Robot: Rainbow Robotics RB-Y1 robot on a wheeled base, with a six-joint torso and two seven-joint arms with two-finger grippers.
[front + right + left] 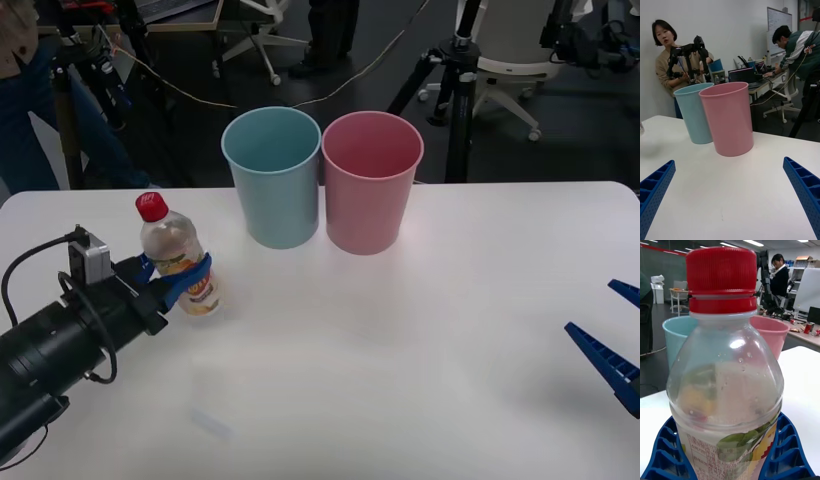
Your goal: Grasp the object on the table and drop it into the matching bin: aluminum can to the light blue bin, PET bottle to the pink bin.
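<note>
- PET bottle (180,256): small, clear, red cap, empty, yellow-red label. Stands upright on the table (400,380), in its left half, nearer the far edge than the near one, base apparently on the surface.
- Left gripper (178,281): blue ribbed fingers wrapped round the bottle's lower body at label height, one on each side; in the left wrist view the fingers (786,453) hug the label from both flanks. Judged a closed grasp on the bottle, not yet lifted.
- Right gripper (618,335): at the table's right edge, fingers spread wide with nothing between them; idle.
- Pink bin (371,180): at the far edge, just right of centre, upright, mouth open. Correct destination for a plastic bottle.
- Light blue bin (273,175): touching or just beside the pink bin, on the side nearer the bottle. It stands between bottle and target.
- Step in hand: secure the hold, then lift.
- Handling notes: the grip sits low while the upper body and cap ride above it, so the bottle may tip; raise it straight up and keep it vertical.
- Clearance: bring the base above both rims before travelling sideways, as the path crosses the light blue bin's mouth.
- Release: only once the bottle is centred over the pink bin's opening; the two mouths adjoin, so an early release likely lands it in the wrong bin.
</note>
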